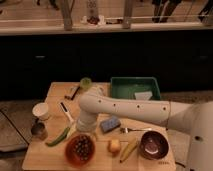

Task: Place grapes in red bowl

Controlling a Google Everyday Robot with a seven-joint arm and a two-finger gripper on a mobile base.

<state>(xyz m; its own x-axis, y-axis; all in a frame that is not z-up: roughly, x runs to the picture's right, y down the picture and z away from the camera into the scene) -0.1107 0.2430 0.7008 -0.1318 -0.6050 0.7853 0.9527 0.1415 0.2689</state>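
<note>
The red bowl (80,149) stands at the front of the wooden table (54,90), left of centre. The grapes (82,146), a dark cluster, lie inside it. My white arm reaches in from the right across the table. My gripper (86,131) hangs just above the far rim of the red bowl, over the grapes.
A dark purple bowl (153,144) stands at the front right. A pale yellow fruit (114,145) and a banana (129,149) lie between the bowls. A blue sponge (109,123), fork (135,129), green pepper (58,136), white cup (40,110), metal cup (39,130) and green tray (135,87) surround them.
</note>
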